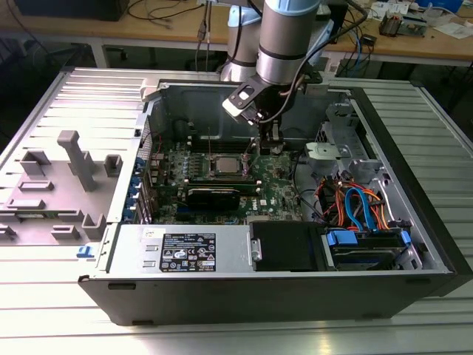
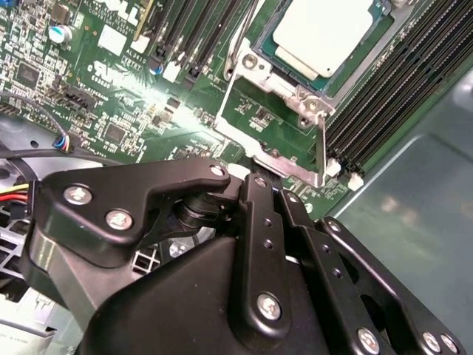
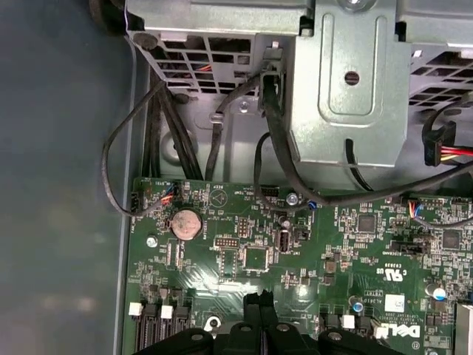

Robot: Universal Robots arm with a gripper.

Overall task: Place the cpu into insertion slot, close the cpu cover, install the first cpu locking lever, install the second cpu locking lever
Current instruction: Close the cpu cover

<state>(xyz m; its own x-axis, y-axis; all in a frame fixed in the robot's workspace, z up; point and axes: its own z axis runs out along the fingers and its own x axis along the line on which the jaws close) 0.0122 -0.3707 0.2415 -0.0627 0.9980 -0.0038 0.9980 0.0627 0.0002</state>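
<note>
The cpu [image 2: 325, 33], a dull silver square, lies in the insertion slot [image 1: 225, 165] on the green board. The cpu cover [image 2: 295, 92], a shiny metal frame, lies flat around it with the chip showing through its window. A thin metal lever rod [image 2: 238, 46] runs along one side of the socket. My gripper [image 1: 270, 139] hangs over the board just to the exterior view's right of the socket, apart from it. Its black fingers [image 3: 255, 310] stand together with nothing between them. In the second wrist view the gripper [image 2: 272, 186] ends short of the cover's corner.
Long black memory slots [image 2: 399, 96] run beside the socket. A grey drive cage [image 3: 347, 81] and black cables [image 3: 185, 133] sit past the board's edge. A black fan shroud [image 1: 284, 245], coloured cables [image 1: 355, 203] and the case walls [image 1: 414, 170] close in around.
</note>
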